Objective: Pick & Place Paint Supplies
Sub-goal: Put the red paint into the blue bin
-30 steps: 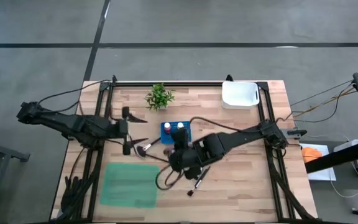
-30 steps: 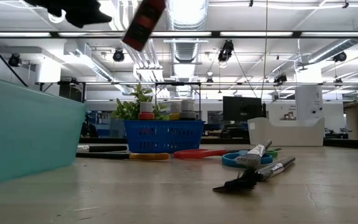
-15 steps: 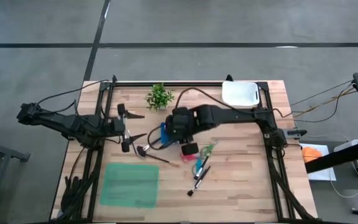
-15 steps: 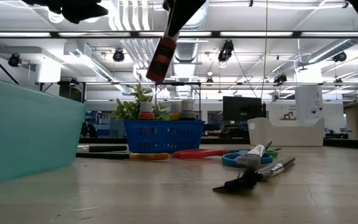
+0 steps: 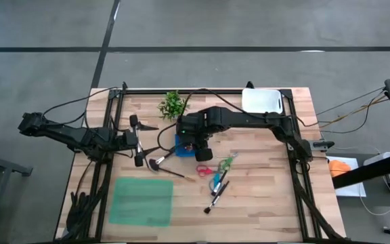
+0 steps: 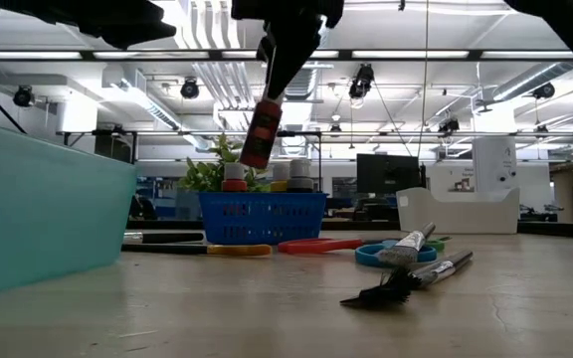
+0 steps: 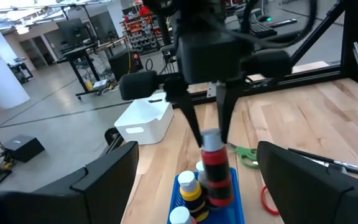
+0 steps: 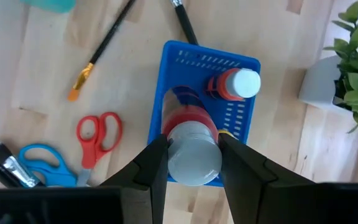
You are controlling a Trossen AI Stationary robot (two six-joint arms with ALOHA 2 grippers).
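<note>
Left gripper: fingers spread wide, empty, high above table. Right gripper: fingers clamped on both sides of red paint bottle, cap between pads, body hanging above blue basket

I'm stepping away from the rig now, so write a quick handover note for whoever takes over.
Right gripper: shut on a red paint bottle, held above the blue basket, not yet released.
Left gripper: open, empty, waiting at the table's left side.
Done: at least two bottles already stand in the basket.
Left on the table: red scissors, blue scissors, green scissors, and brushes right of the basket; more brushes near the left gripper.
Next, likely: lower and release the bottle, then collect the scissors and brushes.
</note>
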